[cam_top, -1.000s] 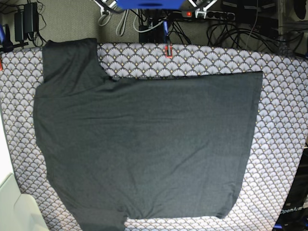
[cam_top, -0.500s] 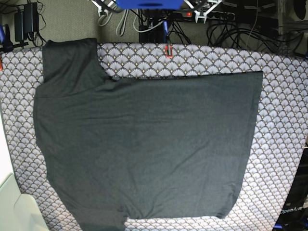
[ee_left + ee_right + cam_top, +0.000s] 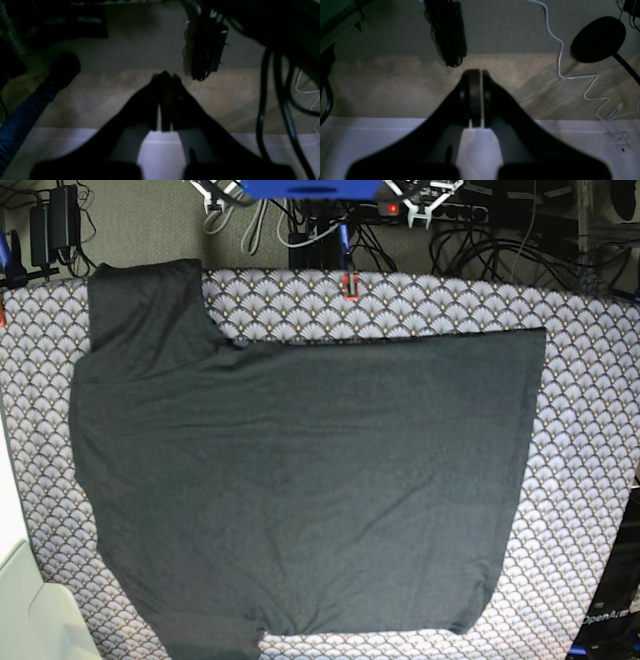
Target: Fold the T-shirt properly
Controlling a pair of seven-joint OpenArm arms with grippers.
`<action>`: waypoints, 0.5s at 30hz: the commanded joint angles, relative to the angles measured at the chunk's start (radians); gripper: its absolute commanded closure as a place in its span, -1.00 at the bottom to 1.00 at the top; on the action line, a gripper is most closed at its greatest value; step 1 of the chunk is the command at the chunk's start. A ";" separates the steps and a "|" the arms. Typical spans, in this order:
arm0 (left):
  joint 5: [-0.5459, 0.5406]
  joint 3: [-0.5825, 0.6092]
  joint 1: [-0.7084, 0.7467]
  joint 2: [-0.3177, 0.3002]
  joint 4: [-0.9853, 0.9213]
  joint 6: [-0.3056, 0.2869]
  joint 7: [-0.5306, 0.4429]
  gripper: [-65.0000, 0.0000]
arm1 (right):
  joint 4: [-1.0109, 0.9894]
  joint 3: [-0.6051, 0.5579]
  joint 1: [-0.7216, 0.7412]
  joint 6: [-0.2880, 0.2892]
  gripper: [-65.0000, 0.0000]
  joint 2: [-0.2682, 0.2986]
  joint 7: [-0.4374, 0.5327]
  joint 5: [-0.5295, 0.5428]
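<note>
The T-shirt (image 3: 300, 480) lies spread flat on the patterned table cover (image 3: 590, 430), plain charcoal side up. One sleeve (image 3: 145, 310) points to the back left and the hem runs down the right side (image 3: 520, 480). No print shows. My left gripper (image 3: 165, 75) is shut and empty, held over the floor in front of the white wall. My right gripper (image 3: 477, 72) is also shut and empty over the floor. Neither is near the shirt. In the base view white arm parts (image 3: 425, 195) and a large blue part show at the top edge.
A red clip (image 3: 350, 285) sits at the cover's back edge. Cables and a power strip (image 3: 450, 210) lie behind the table. A black adapter (image 3: 448, 32), a white cable (image 3: 560, 62) and a round black base (image 3: 597, 38) hang or lie below. A white object (image 3: 25, 600) stands at the front left.
The white arm parts at the top right of the base view have shifted slightly. The T-shirt has not moved.
</note>
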 commanded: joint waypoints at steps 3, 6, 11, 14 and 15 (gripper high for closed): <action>-0.003 -0.001 0.003 -0.001 0.002 0.001 0.000 0.99 | -0.001 -0.001 -0.007 -0.013 1.00 0.002 -0.004 0.003; -0.003 -0.001 0.003 0.001 0.002 0.001 0.000 0.99 | -0.001 -0.001 -0.007 -0.013 1.00 0.002 -0.004 0.003; -0.003 -0.001 0.008 -0.001 0.002 0.001 -0.003 0.99 | 0.000 -0.001 -0.016 -0.013 1.00 0.002 -0.004 0.003; -0.003 -0.001 0.043 -0.002 0.031 0.001 -0.006 0.99 | 0.074 -0.001 -0.059 -0.013 1.00 0.002 -0.004 0.003; -0.003 -0.001 0.059 -0.004 0.063 0.001 -0.006 0.99 | 0.117 -0.001 -0.089 -0.013 1.00 0.002 -0.004 0.003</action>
